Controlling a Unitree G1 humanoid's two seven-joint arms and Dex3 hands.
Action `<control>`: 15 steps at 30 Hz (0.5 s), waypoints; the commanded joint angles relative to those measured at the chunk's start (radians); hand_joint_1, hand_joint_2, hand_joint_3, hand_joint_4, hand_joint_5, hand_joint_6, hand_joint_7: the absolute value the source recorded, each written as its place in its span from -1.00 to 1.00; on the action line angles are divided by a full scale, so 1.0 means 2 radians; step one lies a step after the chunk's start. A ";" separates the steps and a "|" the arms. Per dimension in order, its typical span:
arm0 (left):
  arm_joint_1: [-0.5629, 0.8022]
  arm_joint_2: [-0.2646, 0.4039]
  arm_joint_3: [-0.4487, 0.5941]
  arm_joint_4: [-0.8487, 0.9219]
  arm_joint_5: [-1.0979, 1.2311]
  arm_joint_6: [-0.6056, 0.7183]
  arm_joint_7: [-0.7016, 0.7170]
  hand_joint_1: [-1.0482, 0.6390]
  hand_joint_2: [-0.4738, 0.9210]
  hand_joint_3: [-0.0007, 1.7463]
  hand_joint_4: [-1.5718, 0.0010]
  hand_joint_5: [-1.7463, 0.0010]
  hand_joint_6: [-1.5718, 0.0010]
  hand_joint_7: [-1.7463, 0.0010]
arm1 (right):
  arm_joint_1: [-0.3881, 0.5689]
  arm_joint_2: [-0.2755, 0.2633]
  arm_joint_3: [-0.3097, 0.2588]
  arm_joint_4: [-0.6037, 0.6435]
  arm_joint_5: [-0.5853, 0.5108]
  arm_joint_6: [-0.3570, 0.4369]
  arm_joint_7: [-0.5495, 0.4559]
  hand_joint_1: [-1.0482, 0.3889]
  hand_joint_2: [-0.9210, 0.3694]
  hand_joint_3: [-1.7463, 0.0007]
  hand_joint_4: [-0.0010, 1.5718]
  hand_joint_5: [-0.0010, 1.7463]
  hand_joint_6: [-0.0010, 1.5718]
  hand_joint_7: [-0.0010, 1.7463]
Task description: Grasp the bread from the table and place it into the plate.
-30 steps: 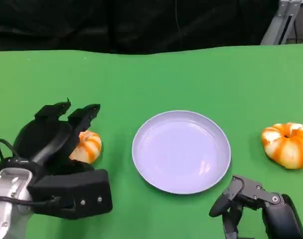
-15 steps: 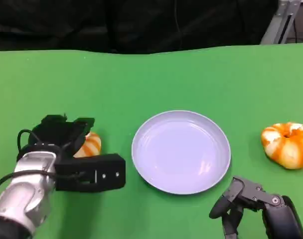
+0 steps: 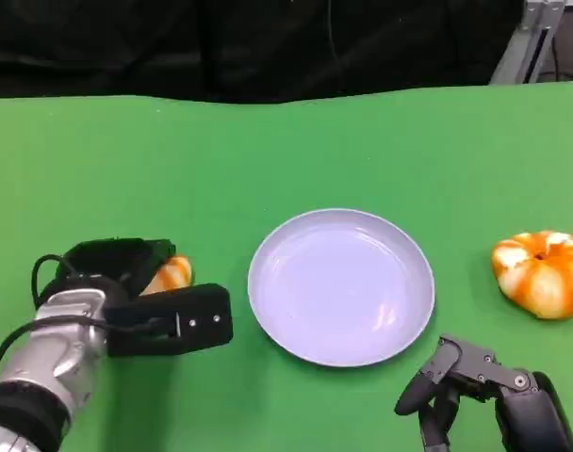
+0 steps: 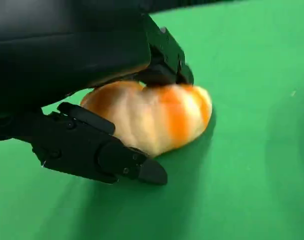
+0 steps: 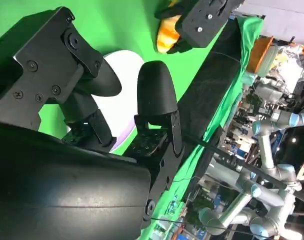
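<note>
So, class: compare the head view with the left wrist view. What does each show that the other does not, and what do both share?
Head view alone: the plate, a second bread to the plate's right, and the right hand low by the table's near edge. Left wrist view alone: close up, the fingers around the bread, one touching its top, another low alongside it. Both share the left hand over that bread and the green table.

The plate (image 3: 341, 286) lies mid-table, one bread (image 3: 166, 275) left of it, another bread (image 3: 541, 273) right.
</note>
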 commanded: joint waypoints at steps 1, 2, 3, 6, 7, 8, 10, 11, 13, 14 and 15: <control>0.019 0.015 0.006 0.005 -0.016 -0.066 0.080 0.01 0.95 -0.98 -0.13 -0.89 -0.32 0.11 | 0.003 -0.003 -0.002 -0.009 0.003 0.000 -0.002 0.51 0.03 -0.71 0.17 1.00 0.06 0.58; 0.022 0.019 0.008 -0.002 -0.019 -0.075 0.090 0.02 0.96 -0.98 -0.14 -0.95 -0.15 -0.26 | 0.002 -0.003 -0.003 -0.008 0.002 -0.001 -0.002 0.51 0.03 -0.71 0.17 1.00 0.06 0.58; 0.025 0.021 0.008 -0.007 -0.021 -0.082 0.098 0.05 0.96 -0.85 -0.12 -0.97 -0.06 -0.52 | 0.002 -0.004 -0.003 -0.008 0.002 -0.002 -0.002 0.51 0.03 -0.71 0.17 1.00 0.06 0.58; 0.031 0.027 0.012 -0.019 -0.025 -0.100 0.120 0.08 0.50 0.04 -0.11 -1.00 0.04 -0.78 | 0.001 -0.004 -0.003 -0.007 0.002 -0.003 -0.002 0.51 0.03 -0.71 0.17 1.00 0.06 0.58; 0.033 0.028 0.013 -0.022 -0.025 -0.105 0.125 0.09 0.44 0.16 -0.11 -1.00 0.04 -0.80 | 0.001 -0.004 -0.003 -0.006 0.002 -0.003 -0.002 0.50 0.03 -0.71 0.16 1.00 0.06 0.58; 0.034 0.029 0.013 -0.023 -0.025 -0.107 0.127 0.09 0.41 0.22 -0.11 -1.00 0.04 -0.80 | 0.001 -0.005 -0.003 -0.006 0.002 -0.003 -0.002 0.50 0.03 -0.71 0.16 1.00 0.06 0.58; 0.034 0.029 0.014 -0.023 -0.025 -0.109 0.129 0.09 0.38 0.28 -0.11 -1.00 0.04 -0.81 | 0.001 -0.005 -0.003 -0.006 0.002 -0.003 -0.002 0.50 0.03 -0.71 0.16 1.00 0.06 0.58; 0.039 0.034 0.017 -0.044 -0.020 -0.114 0.146 0.09 0.38 0.29 -0.11 -1.00 0.04 -0.81 | 0.001 -0.004 -0.003 -0.007 0.002 -0.002 -0.002 0.50 0.03 -0.71 0.16 1.00 0.06 0.58; 0.047 0.039 0.021 -0.071 -0.014 -0.120 0.168 0.12 0.29 0.28 -0.09 -1.00 0.08 -0.94 | 0.001 -0.003 -0.003 -0.007 0.003 0.000 -0.002 0.50 0.04 -0.71 0.16 1.00 0.06 0.58; 0.051 0.040 0.023 -0.089 -0.013 -0.121 0.172 0.12 0.27 0.28 -0.08 -1.00 0.09 -0.97 | 0.001 -0.003 -0.003 -0.007 0.004 0.001 -0.002 0.50 0.04 -0.72 0.16 1.00 0.06 0.58; 0.054 0.040 0.024 -0.105 -0.014 -0.124 0.173 0.14 0.27 0.28 -0.10 -1.00 0.09 -0.96 | 0.001 -0.003 -0.003 -0.007 0.004 0.001 -0.001 0.51 0.04 -0.72 0.16 1.00 0.06 0.58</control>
